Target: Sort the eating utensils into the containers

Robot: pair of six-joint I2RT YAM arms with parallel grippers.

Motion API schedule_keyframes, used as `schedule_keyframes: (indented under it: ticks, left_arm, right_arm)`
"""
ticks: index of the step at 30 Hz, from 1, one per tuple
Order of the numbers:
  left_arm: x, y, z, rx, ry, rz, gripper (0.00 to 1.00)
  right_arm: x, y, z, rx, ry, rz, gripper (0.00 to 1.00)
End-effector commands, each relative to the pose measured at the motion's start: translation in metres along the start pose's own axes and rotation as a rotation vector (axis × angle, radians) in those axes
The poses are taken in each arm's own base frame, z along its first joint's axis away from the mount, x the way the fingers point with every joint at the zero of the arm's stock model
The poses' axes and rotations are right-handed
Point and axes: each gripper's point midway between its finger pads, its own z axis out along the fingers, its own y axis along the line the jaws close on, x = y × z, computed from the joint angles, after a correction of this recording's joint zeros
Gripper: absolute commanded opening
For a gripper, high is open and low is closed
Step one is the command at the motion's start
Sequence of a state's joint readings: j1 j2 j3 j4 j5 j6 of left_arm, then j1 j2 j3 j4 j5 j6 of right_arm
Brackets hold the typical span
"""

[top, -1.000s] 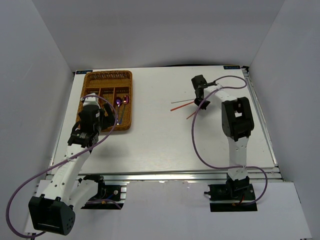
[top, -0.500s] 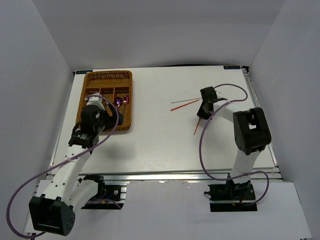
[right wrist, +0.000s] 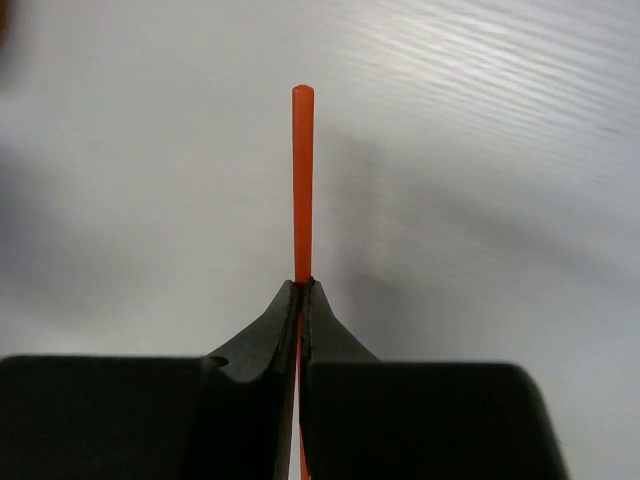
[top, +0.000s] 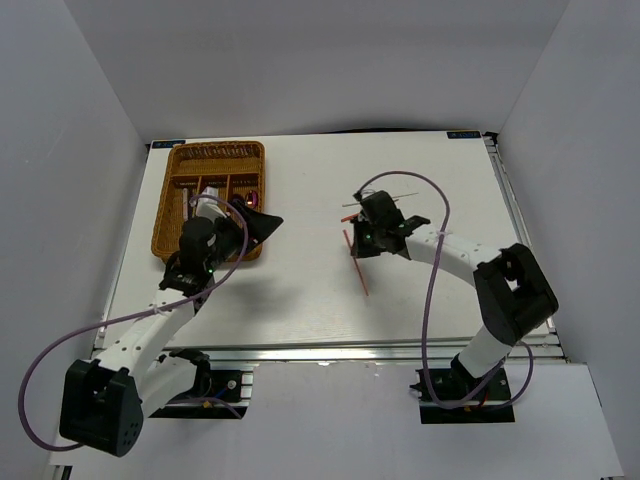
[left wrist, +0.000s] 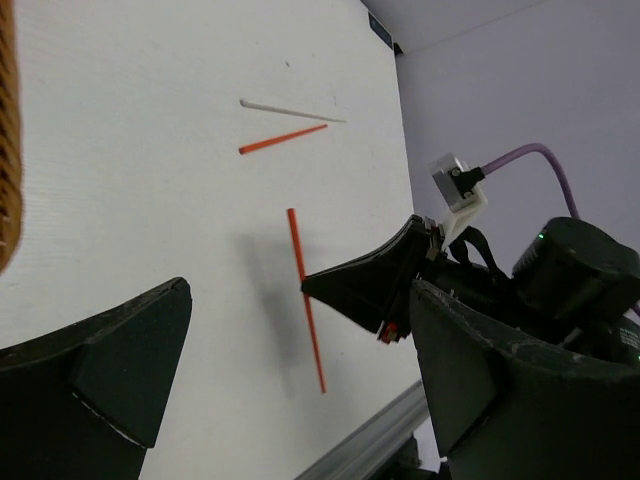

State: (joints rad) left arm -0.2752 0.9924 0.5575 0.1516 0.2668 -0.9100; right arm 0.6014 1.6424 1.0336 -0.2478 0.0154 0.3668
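Now my right pincer (right wrist: 302, 285) has clamped the red chopstick (right wrist: 302, 180) and carried it toward nine o'clock, nearer the wicker tray (top: 215, 147); left pincer (top: 262, 222) gapes wide, empty.

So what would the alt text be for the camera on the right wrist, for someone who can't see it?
The right hand, black and closed tight, pinches a thin red chopstick that sticks straight out ahead of it. Behind it is a plain white table.

A robot lab cell: plain white walls (top: 90, 90) around a table (top: 300, 290) on aluminium framing (top: 330, 352)
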Motion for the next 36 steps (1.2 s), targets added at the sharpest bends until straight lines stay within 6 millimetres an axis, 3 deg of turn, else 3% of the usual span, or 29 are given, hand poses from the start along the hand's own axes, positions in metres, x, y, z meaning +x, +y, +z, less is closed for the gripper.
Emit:
schedule_keyframes:
  ticks: [1, 7, 15, 18, 21, 23, 24, 26, 27, 28, 29, 30, 32, 33, 34, 35, 36]
  left_arm:
    - [-0.002, -0.015, 0.007, 0.015, -0.059, -0.07, 0.98]
    - [0.02, -0.007, 0.016, -0.031, -0.017, -0.069, 0.98]
    - [0.035, 0.008, 0.018, -0.08, 0.022, -0.086, 0.88]
    - [0.037, 0.005, 0.019, -0.069, 0.031, -0.088, 0.76]
    - [0.039, 0.004, 0.022, -0.067, 0.042, -0.086, 0.47]
    - [0.037, 0.002, 0.025, -0.063, 0.042, -0.076, 0.2]
    - [0.036, 0.001, 0.025, -0.063, 0.042, -0.075, 0.09]
    - [0.029, -0.003, 0.028, -0.069, 0.028, -0.059, 0.0]
    - [0.028, 0.002, 0.028, -0.101, 0.027, -0.053, 0.0]
    - [0.018, 0.009, 0.03, -0.153, -0.016, -0.036, 0.0]
    - [-0.003, 0.009, 0.034, -0.193, -0.071, -0.006, 0.0]
    - [-0.012, 0.02, 0.034, -0.249, -0.092, 0.003, 0.0]
    - [-0.057, 0.042, 0.038, -0.346, -0.21, -0.028, 0.0]
    - [-0.073, 0.05, 0.04, -0.36, -0.246, -0.05, 0.0]
    - [-0.088, 0.059, 0.042, -0.375, -0.281, -0.098, 0.0]
    - [-0.117, 0.083, 0.043, -0.42, -0.339, -0.145, 0.0]
    - [-0.135, 0.09, 0.047, -0.413, -0.381, -0.173, 0.0]
  right_arm:
    - [-0.024, 0.071, -0.021, -0.241, -0.093, -0.077, 0.0]
    - [-0.031, 0.161, -0.051, -0.474, -0.151, -0.18, 0.0]
    - [-0.043, 0.197, -0.065, -0.524, -0.2, -0.229, 0.0]
    - [-0.048, 0.208, -0.066, -0.538, -0.207, -0.243, 0.0]
    - [-0.054, 0.222, -0.073, -0.565, -0.217, -0.262, 0.0]
    - [-0.055, 0.226, -0.074, -0.576, -0.214, -0.27, 0.0]
    - [-0.057, 0.226, -0.074, -0.574, -0.22, -0.269, 0.0]
    - [-0.062, 0.222, -0.075, -0.545, -0.237, -0.255, 0.0]
    - [-0.065, 0.218, -0.082, -0.531, -0.253, -0.247, 0.05]
    - [-0.066, 0.206, -0.08, -0.488, -0.261, -0.228, 0.18]
    - [-0.067, 0.197, -0.083, -0.469, -0.266, -0.198, 0.39]
    - [-0.071, 0.19, -0.1, -0.459, -0.295, -0.175, 0.49]
    - [-0.069, 0.156, -0.1, -0.373, -0.311, -0.104, 0.73]
    - [-0.079, 0.137, -0.116, -0.325, -0.361, -0.064, 0.75]
    - [-0.07, 0.123, -0.115, -0.296, -0.354, -0.05, 0.76]
    - [-0.068, 0.115, -0.119, -0.281, -0.361, -0.034, 0.79]
    - [-0.072, 0.106, -0.135, -0.281, -0.397, -0.024, 0.81]
